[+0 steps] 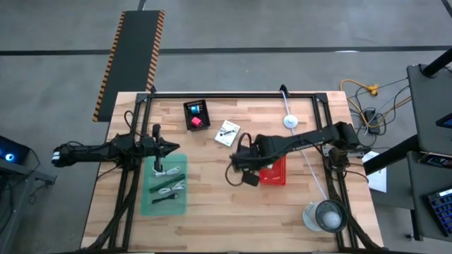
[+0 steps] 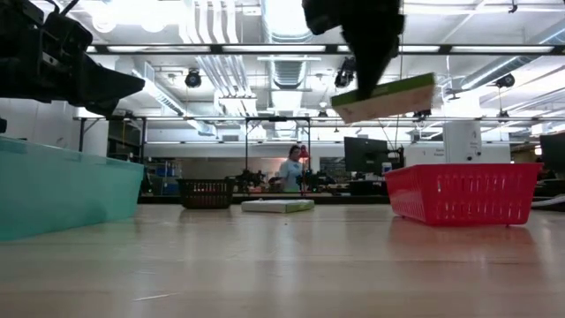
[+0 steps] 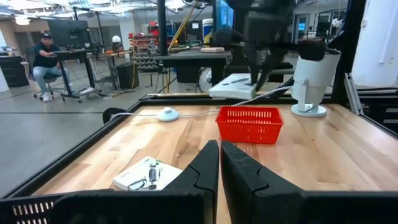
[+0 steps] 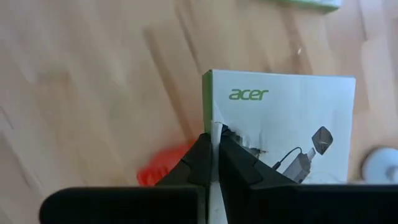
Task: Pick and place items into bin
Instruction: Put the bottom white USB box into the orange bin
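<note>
A pale butcher-block wooden table [image 1: 212,219] with a black metal frame stood on a grey concrete floor, beside a black mat edged with yellow-and-black hazard stripes [image 1: 135,49]. The right gripper [image 4: 214,149] hung in the air near the middle of the table, its dark fingers clamped on the edge of a flat white printed packet with a green side [image 4: 292,118], held above and just beside a red plastic mesh basket [image 2: 459,193]. A second white printed packet [image 1: 227,133] lay flat on the wood, well apart from the basket. A small black mesh tray [image 1: 197,114] near the table's far edge held a red cube [image 1: 197,122] and a blue cube [image 1: 195,109]. The left gripper [image 3: 219,163] hovered over the far end of a translucent teal plastic bin [image 1: 164,185], its fingers pressed together and holding nothing; inside the bin lay black and white cable pieces [image 1: 168,189]. A white cylindrical lamp sat at the near right corner. Beyond the table stretched a bright workshop with ceiling lights, pipes, desks and monitors; a person in a cap [image 3: 45,62] sat at a desk, and another person [image 2: 291,170] stood far back.
</note>
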